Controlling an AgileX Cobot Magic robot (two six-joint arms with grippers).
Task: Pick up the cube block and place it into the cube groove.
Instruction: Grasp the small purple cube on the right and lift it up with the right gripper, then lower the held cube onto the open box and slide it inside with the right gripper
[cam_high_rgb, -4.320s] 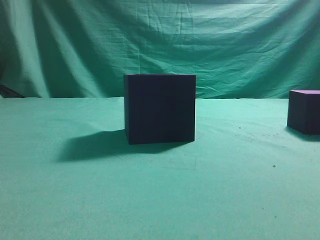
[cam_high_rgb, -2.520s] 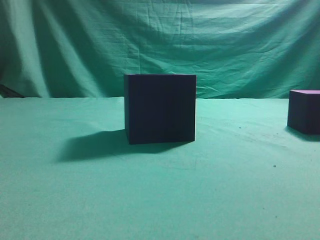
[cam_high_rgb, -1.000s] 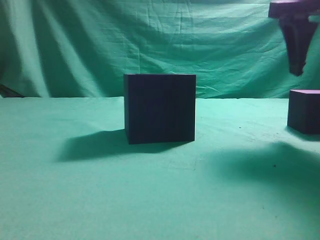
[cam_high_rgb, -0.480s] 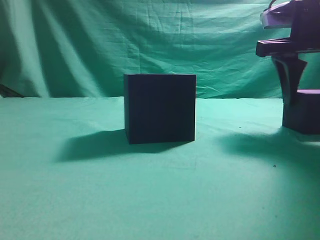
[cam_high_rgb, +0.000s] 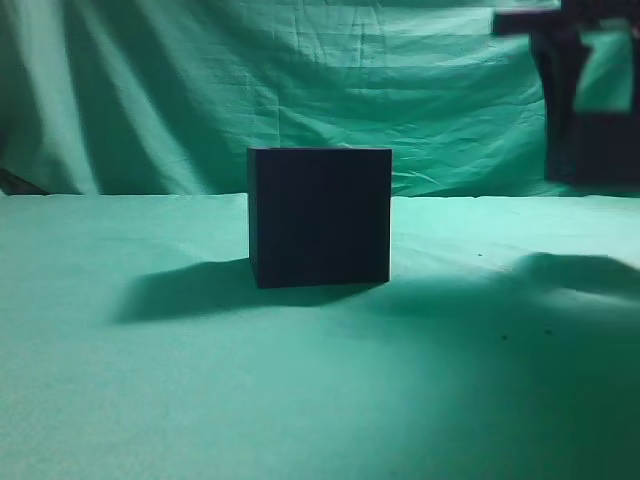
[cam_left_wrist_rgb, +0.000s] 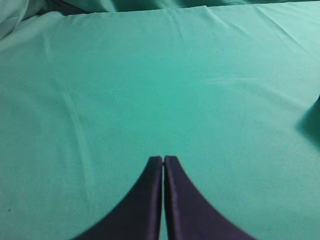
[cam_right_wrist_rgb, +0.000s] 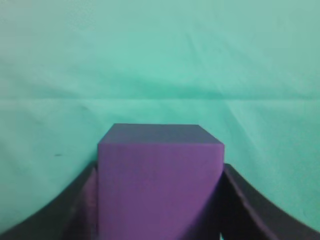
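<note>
- On the green cloth-covered table (cam_high_rgb: 150, 400) sits one larger near-black cube-shaped box (cam_high_rgb: 320, 217), roughly centre of the exterior view, with its shadow falling off to the left. That's the cube groove, and from this low angle you only get its plain front face, so I can't tell anything about its top or inside.
- Up at the right edge of the exterior view, the right gripper (cam_high_rgb: 590, 130) hangs well above the table, dark and a bit blurry. It has one dark block between its fingers, off the cloth and clear of the box.
- Right wrist view makes it obvious: one smaller purple matte cube block (cam_right_wrist_rgb: 160, 182) fills the lower middle, with a dark curved finger (cam_right_wrist_rgb: 250, 205) pressed against each side, so two fingers, both touching. So that claw is clamped on the cube. The cube's front face reads lighter purple, its top a bit darker.
- Below the lifted cube there's just a soft shadow on the cloth at the right side of the exterior view.
- Left wrist view: the left gripper (cam_left_wrist_rgb: 163, 161) has its two dark fingertips pinched together with only a hairline seam between them, nothing held, only green cloth under it.
- Behind everything hangs one wrinkled green backdrop sheet (cam_high_rgb: 200, 90).
- Count: two cubes total, one big, one small, well apart.
</note>
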